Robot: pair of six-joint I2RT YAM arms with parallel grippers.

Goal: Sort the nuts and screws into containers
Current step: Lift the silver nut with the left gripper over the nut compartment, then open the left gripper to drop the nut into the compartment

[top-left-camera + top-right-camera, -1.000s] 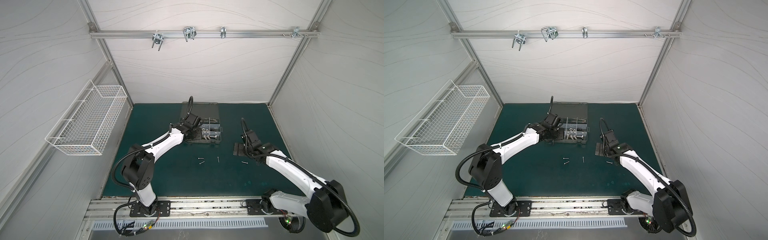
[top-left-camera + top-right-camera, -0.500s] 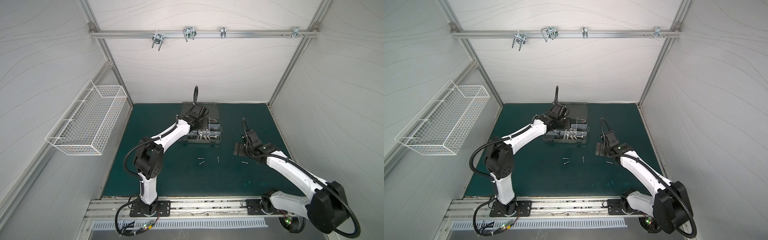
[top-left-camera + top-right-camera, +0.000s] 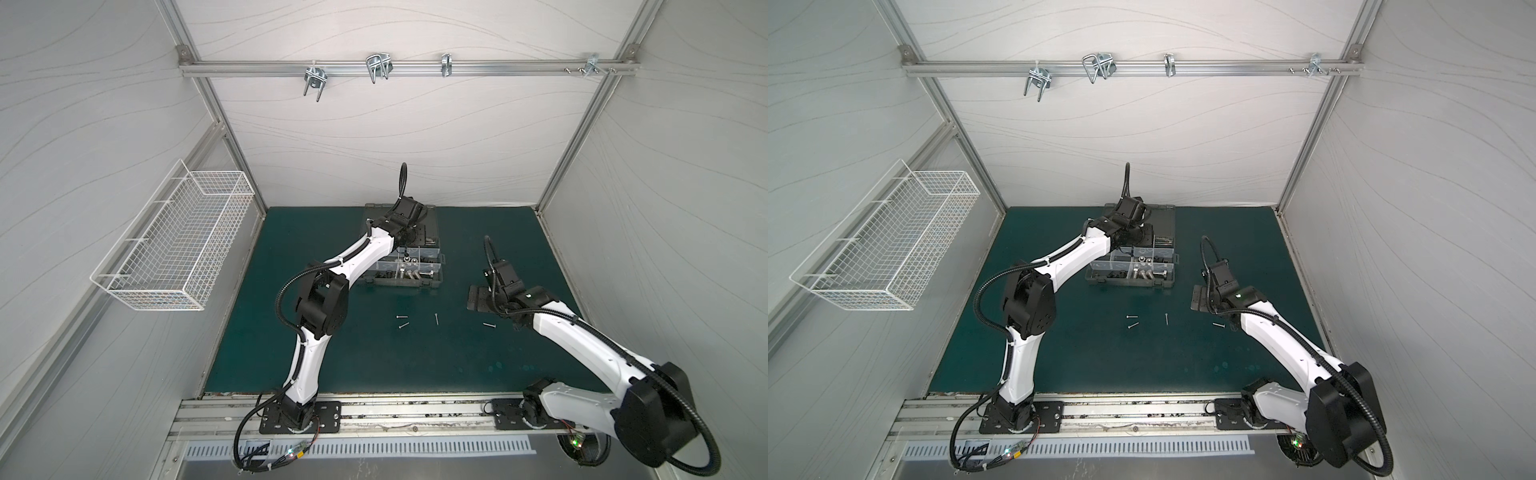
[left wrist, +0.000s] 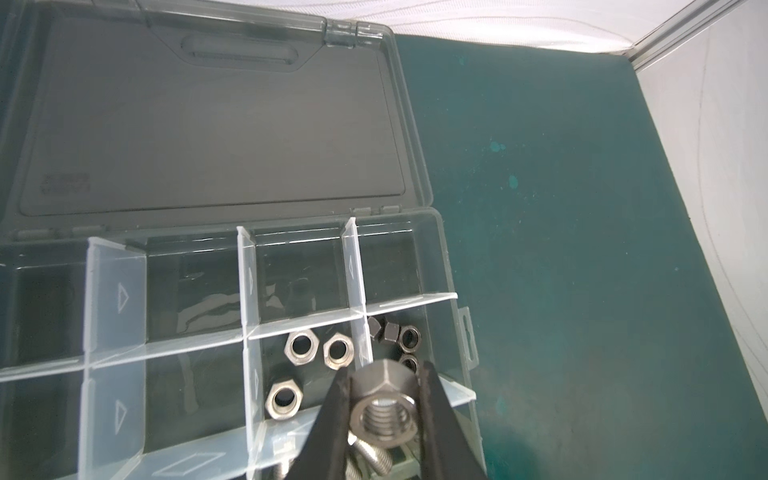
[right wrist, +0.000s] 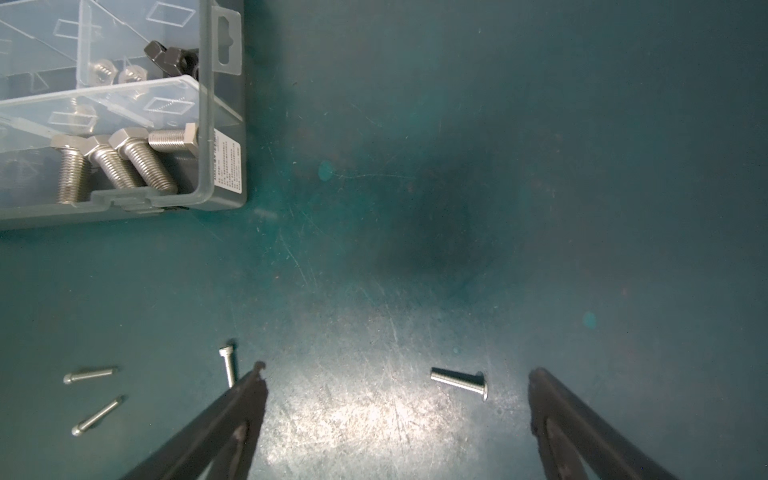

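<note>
Silver nut (image 4: 384,411) in left hand (image 4: 385,371)

left gripper (image 4: 384,374) tightly pinched, right gripper (image 5: 399,370) wide apart

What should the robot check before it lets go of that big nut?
1. Left claw gripping the big nut: ok.
2. Lid open: ok.
3. Big nut right above the pocket holding silver nuts: cannot tell, it hangs near a divider.
4. Right claw open and away from the box: ok.
5. All screws put away: not ok, four lie on the mat.
</note>
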